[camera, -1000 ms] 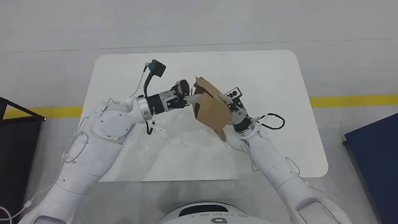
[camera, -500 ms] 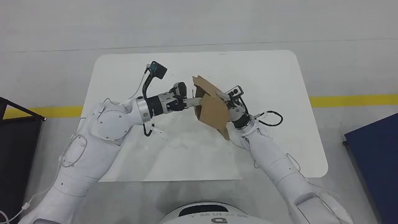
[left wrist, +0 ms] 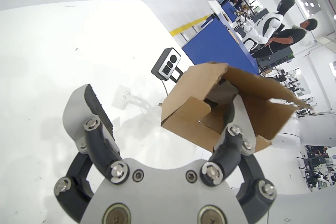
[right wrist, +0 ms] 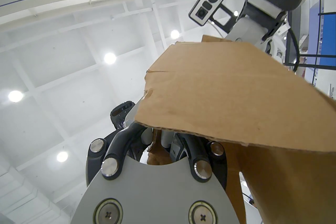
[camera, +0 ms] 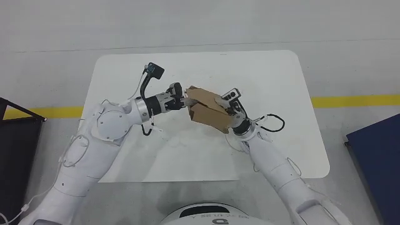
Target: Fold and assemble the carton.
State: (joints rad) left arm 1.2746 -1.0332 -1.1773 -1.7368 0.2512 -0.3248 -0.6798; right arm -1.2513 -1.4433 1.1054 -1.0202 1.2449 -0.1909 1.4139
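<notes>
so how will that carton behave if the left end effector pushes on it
Probably light: the right end effector holds the carton off the table by one pinched edge. Its thin corrugated board will likely flex and hinge at the creases rather than resist. Being open-ended, it may skew under the left end effector.

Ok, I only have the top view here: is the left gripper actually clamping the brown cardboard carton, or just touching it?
Observer: Not clamping. The left wrist view shows the left gripper wide open, with one finger poked into the open end of the brown cardboard carton.
Operator: And the second finger?
Observer: The other finger stands apart from the carton, over the white table.
Operator: So what holds it?
Observer: The right gripper; its wrist view shows a piece of the cardboard pinched in it.
</notes>
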